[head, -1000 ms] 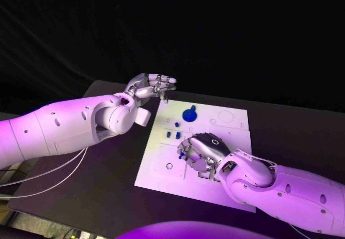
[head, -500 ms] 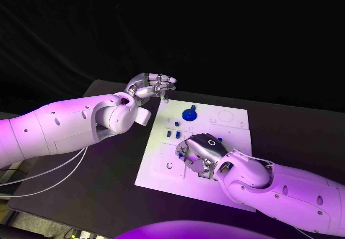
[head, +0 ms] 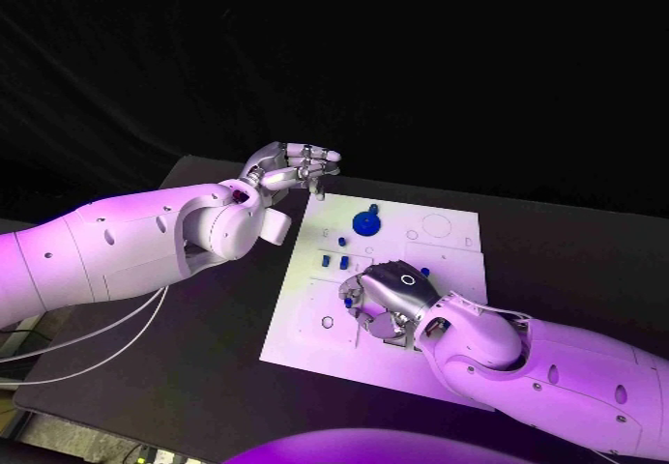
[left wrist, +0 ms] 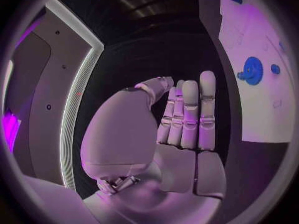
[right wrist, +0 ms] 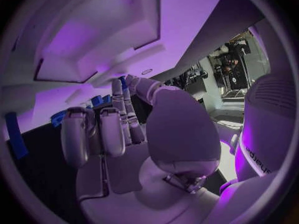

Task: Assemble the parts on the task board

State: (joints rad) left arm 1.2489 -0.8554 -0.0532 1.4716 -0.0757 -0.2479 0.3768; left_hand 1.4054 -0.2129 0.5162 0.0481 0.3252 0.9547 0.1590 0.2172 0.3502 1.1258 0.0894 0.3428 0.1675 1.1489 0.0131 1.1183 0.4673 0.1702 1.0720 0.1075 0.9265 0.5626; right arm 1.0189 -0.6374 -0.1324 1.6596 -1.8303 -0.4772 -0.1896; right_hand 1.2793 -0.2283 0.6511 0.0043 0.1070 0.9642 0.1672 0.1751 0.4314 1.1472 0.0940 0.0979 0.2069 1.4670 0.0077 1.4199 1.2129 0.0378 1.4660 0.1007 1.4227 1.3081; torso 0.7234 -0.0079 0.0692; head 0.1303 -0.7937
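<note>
We see the board (head: 419, 358) lying flat mid-table (head: 586, 242), white, w/ several small blue parts on it. Biggest is a round blue disc (head: 365, 224) near the board's far edge, a small blue knob just beside it; the left wrist view shows that disc (left wrist: 253, 70) too. A few short blue pegs (head: 334, 259) stand in the board's left-middle area, between disc and right hand.

Right hand (head: 384, 302) is down on the board's middle, back of hand up, fingers curled under toward the surface. A bit of blue shows at its fingertips, approx. at the hand's left edge. In the right wrist view that hand (right wrist: 118, 129) has some fingers folded in, others reaching to a blue piece (right wrist: 122, 82) at the tips, w/ more blue pieces along the board edge nearby. We can't tell whether it actually pinches the piece or just touches it.

Left hand (head: 296, 166) hovers off the board, past its far-left corner, well apart from the parts. In the left wrist view the hand (left wrist: 181, 124) has fingers straight & side by side, thumb in front; nothing in it.
</note>
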